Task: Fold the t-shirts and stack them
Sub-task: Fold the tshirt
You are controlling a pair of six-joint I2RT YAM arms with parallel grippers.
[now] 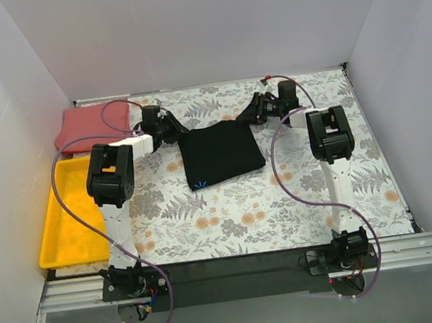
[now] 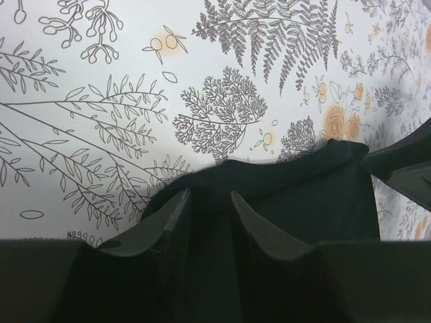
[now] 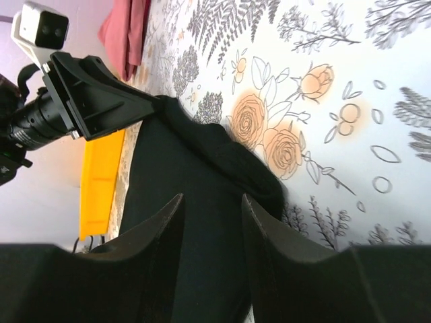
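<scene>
While the large black cloth t-shirt (image 1: 223, 154) lies folded into a rough square on the floral-patterned cloth (image 1: 322, 188), between the tabletop's middle and its far edge, both arms reach its far corners. The left gripper (image 2: 209, 198) has its jaws drawn narrow, astride a raised hump of the shirt's far left corner. The right gripper (image 3: 212, 202) stands about half spread over the far right corner with black cloth between its fingers; whether it grips cannot be told. The folded coral-red cloth t-shirt (image 1: 90, 128) sits at the far left corner.
</scene>
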